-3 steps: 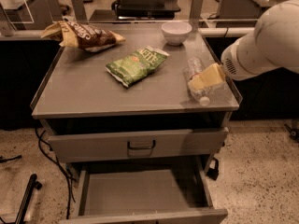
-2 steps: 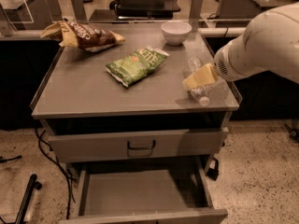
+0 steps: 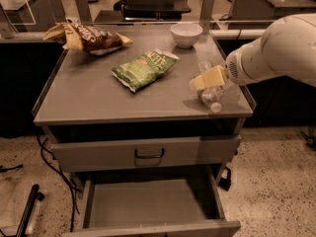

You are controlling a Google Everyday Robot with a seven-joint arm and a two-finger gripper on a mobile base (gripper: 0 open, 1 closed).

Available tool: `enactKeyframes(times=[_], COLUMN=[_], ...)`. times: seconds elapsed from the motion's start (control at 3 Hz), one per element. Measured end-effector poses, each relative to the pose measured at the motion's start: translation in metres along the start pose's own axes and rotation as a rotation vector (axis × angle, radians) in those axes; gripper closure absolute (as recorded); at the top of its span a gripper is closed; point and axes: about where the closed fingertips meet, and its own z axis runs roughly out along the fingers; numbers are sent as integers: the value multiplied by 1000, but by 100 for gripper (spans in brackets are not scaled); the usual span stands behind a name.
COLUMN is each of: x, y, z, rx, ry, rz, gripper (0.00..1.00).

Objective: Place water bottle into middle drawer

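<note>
Gripper point(image 3: 207, 78) sits low over the right side of the cabinet top point(image 3: 89, 93), above the water bottle point(image 3: 211, 95). It is not clamped on the bottle; how far it is spread, you cannot tell from here.

The bottle lies on its side near the right front corner, with its cap toward the front edge. It has not yet been lifted clear.

The middle drawer point(image 3: 148, 201) is pulled open below with a bare floor. The drawer front with the black handle point(image 3: 148, 153) is closed above it.

Risks to watch:
- The bottle is round, crinkled and probably light. A nudge or an off-centre squeeze could roll it, and the right rim and front edge are both near. If it goes off there it may land on the floor, not in the drawer.
- Thin plastic may buckle under grip and slip out partway through the carry.
- The route down passes the front lip of the top and the closed drawer front. If you cut the corner, the bottle or the arm could clip them.
- Release it too high and it may bounce or roll over the low wall.
- The green chip bag point(image 3: 144, 69), brown chip bag point(image 3: 89, 36) and white bowl point(image 3: 186, 33) lie well apart from the bottle and are unlikely to interfere.
</note>
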Motion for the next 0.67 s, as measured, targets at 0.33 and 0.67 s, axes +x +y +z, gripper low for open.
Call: enactKeyframes(times=[0.33, 0.67], x=[1, -2], y=[-3, -3], z=[13, 21], rx=[-56, -108], ry=[-21, -38], rz=[60, 108], gripper=[0, 0])
